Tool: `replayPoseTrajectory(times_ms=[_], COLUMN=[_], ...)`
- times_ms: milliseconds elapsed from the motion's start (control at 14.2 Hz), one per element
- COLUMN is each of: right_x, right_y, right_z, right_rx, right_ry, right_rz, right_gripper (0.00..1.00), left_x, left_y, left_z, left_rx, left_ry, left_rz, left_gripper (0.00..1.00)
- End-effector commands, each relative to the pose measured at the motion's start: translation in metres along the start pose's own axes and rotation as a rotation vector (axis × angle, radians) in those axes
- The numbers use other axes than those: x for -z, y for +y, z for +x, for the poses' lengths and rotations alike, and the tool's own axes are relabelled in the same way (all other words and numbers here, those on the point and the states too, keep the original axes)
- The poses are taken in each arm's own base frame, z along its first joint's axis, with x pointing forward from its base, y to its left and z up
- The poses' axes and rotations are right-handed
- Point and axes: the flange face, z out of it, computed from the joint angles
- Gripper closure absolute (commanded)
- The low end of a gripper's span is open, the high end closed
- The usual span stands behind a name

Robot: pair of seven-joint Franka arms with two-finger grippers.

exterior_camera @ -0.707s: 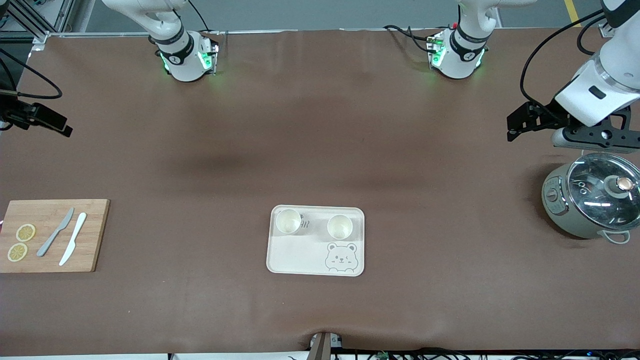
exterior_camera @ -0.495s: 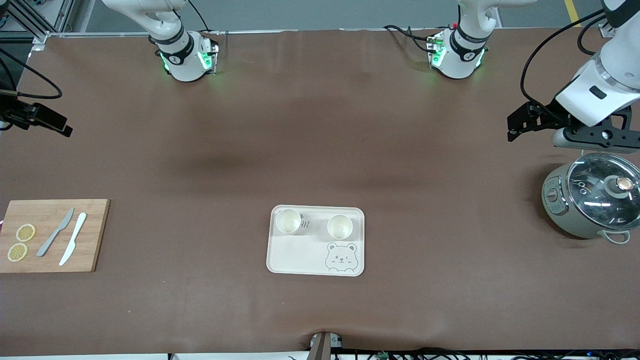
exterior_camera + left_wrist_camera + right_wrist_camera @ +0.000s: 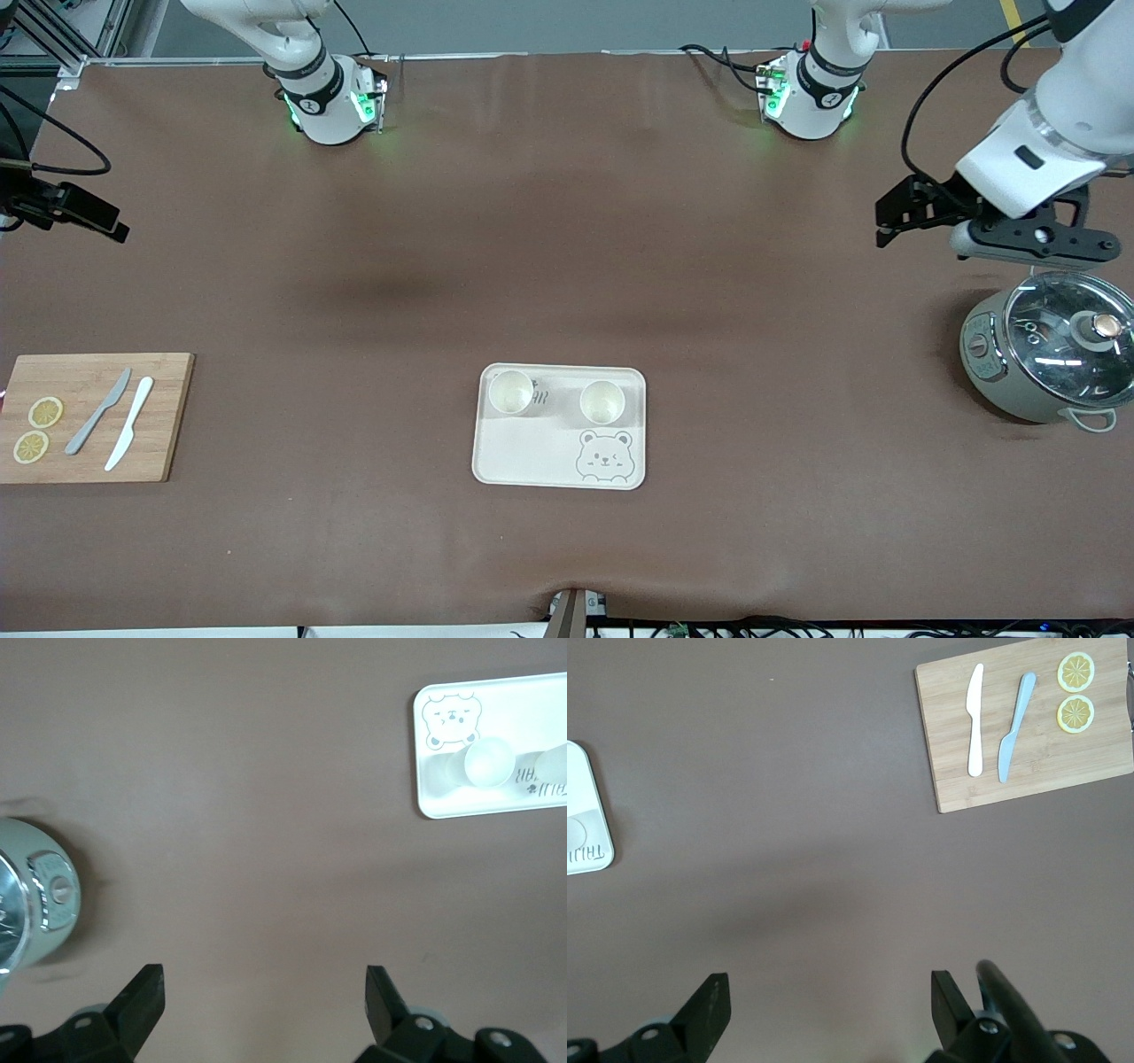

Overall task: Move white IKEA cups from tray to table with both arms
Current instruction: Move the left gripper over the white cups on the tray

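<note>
Both small cream-white tapered handleless cups stand upright on the cream rounded-corner tray (image 3: 532, 461) with the printed bear face, in the row along the tray's edge farther from the front camera. One cup (image 3: 511, 391) sits toward the right arm's end, the other cup (image 3: 602, 400) toward the left arm's end – a layout that gives each arm its own target w/o crossing. The tray rests on the matte brown table (image 3: 567, 266), mid-width and nearer the front camera than the arm bases.

Left gripper (image 3: 264, 992): fingers spread wide, nothing between them, raised over bare table just beside the grey-green lidded cooker pot (image 3: 1045, 359). The tray is well apart from it, toward the table's middle.

Right gripper (image 3: 829, 997): jaws wide, empty, over bare table between the tray and the wooden cutting board (image 3: 93, 416) carrying two knives and two lemon slices. Tray also well apart.

Judgement – the task is not yet begun; no cup has left the tray. Each arm's next move likely needs a long approach, then a descent over its nearer cup, approx. centred on the rim.
</note>
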Motion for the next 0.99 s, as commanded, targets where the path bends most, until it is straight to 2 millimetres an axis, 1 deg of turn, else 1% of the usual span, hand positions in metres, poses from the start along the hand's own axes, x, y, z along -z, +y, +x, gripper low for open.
replayPoseTrajectory(times_ms=[0, 141, 212, 353, 424, 495, 636, 707, 777, 919], right_x=[-0.009, -0.011, -0.015, -0.017, -0.018, -0.024, -0.042, -0.045, -0.050, -0.066], right_y=[-0.004, -0.002, -0.002, -0.005, -0.005, -0.003, -0.007, -0.007, -0.004, -0.001], right_z=[0.013, 0.014, 0.017, 0.018, 0.019, 0.023, 0.032, 0.035, 0.039, 0.047], right_rx=[0.000, -0.003, -0.005, 0.001, 0.000, -0.003, 0.005, 0.005, -0.001, -0.010], right_ry=[-0.020, -0.021, -0.026, -0.030, -0.032, -0.041, -0.071, -0.077, -0.083, -0.112], right_rz=[-0.012, -0.014, -0.015, -0.018, -0.018, -0.019, -0.037, -0.038, -0.042, -0.045], right_gripper=[0.00, 0.00, 0.00, 0.00, 0.00, 0.00, 0.00, 0.00, 0.00, 0.00], left_x=[0.003, 0.000, -0.005, -0.012, -0.021, -0.021, -0.031, -0.036, -0.041, -0.054], left_y=[0.021, 0.025, 0.027, 0.042, 0.042, 0.047, 0.061, 0.070, 0.079, 0.096], left_z=[0.002, 0.003, 0.005, 0.006, 0.012, 0.016, 0.038, 0.045, 0.053, 0.071], left_rx=[0.053, 0.040, 0.040, 0.031, 0.040, 0.035, 0.020, 0.021, 0.023, 0.028], left_ry=[0.013, 0.013, 0.005, -0.009, -0.024, -0.018, -0.017, -0.015, -0.010, 0.005], left_rz=[-0.018, -0.017, -0.021, -0.032, -0.037, -0.039, -0.048, -0.050, -0.034, -0.023], left_gripper=[0.00, 0.00, 0.00, 0.00, 0.00, 0.00, 0.00, 0.00, 0.00, 0.00])
